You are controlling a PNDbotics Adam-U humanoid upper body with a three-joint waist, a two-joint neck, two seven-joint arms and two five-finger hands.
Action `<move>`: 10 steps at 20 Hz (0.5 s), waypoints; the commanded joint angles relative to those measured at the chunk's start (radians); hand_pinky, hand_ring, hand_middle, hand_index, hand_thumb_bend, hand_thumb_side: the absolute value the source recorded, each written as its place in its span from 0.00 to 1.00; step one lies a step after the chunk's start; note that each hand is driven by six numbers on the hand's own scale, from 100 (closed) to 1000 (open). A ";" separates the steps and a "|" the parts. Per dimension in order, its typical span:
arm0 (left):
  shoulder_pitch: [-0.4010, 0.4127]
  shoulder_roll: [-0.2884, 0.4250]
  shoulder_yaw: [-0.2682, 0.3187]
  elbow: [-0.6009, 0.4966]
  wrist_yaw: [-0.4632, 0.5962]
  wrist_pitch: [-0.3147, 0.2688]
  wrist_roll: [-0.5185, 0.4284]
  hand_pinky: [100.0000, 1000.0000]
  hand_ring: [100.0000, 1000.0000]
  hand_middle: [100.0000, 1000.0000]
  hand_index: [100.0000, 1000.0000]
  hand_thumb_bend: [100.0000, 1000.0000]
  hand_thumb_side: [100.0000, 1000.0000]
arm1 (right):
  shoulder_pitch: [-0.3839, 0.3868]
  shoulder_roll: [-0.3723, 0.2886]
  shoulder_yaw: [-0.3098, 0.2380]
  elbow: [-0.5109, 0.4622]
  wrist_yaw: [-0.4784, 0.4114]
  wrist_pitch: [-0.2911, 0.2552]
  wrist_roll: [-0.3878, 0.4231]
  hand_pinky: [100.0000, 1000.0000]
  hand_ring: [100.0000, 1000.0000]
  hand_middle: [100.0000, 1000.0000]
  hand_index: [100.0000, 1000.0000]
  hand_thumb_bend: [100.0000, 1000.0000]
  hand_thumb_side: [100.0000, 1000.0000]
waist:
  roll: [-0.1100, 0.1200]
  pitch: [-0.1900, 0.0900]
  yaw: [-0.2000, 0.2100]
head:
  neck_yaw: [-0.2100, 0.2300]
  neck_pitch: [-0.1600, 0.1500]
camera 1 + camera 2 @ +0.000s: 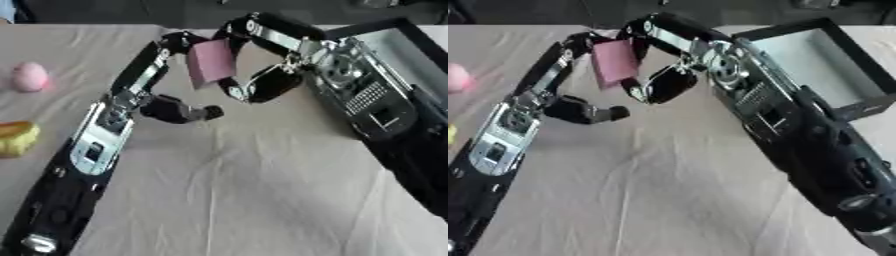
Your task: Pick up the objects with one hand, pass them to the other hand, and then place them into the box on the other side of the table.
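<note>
A chunky pink piece point(210, 62) hangs above the table at the back centre, between my two hands. My right hand point(273, 81) comes in from the right. Its fingers point(267, 31) arch over the piece's top edge and its thumb meets the lower right corner, so it pinches the piece. My left hand point(140, 80) reaches up from the lower left. Its long fingers point(162, 52) lie against the piece's left edge, and its thumb point(188, 112) sticks out well below, apart from the piece. The black box point(820, 35) with a pale floor stands at the back right.
A pink egg-shaped thing point(29, 76) and a yellow thing point(16, 139) lie on the cloth at the left edge. My right forearm point(815, 150) crosses the table's right side in front of the box. A creased cloth point(245, 190) covers the table.
</note>
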 commanded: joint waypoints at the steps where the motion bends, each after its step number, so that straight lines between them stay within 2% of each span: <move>1: -0.007 0.012 0.010 -0.006 -0.018 0.018 0.014 0.75 0.68 0.65 0.81 0.63 0.23 | -0.018 -0.030 -0.021 -0.028 -0.010 0.010 -0.004 0.89 0.68 0.45 0.62 0.00 0.00 | -0.003 -0.043 -0.004 | 0.000 0.006; 6: 0.005 0.027 0.023 0.001 -0.031 0.043 0.043 0.74 0.68 0.65 0.81 0.60 0.23 | -0.007 -0.067 -0.046 -0.076 -0.037 0.029 -0.010 0.89 0.68 0.45 0.62 0.00 0.00 | -0.003 -0.048 -0.011 | 0.000 0.006; 10: 0.022 0.052 0.036 -0.005 -0.026 0.052 0.065 0.74 0.67 0.64 0.80 0.56 0.24 | 0.021 -0.122 -0.092 -0.131 -0.071 0.061 -0.033 0.90 0.69 0.46 0.63 0.00 0.00 | -0.004 -0.052 -0.017 | -0.002 0.006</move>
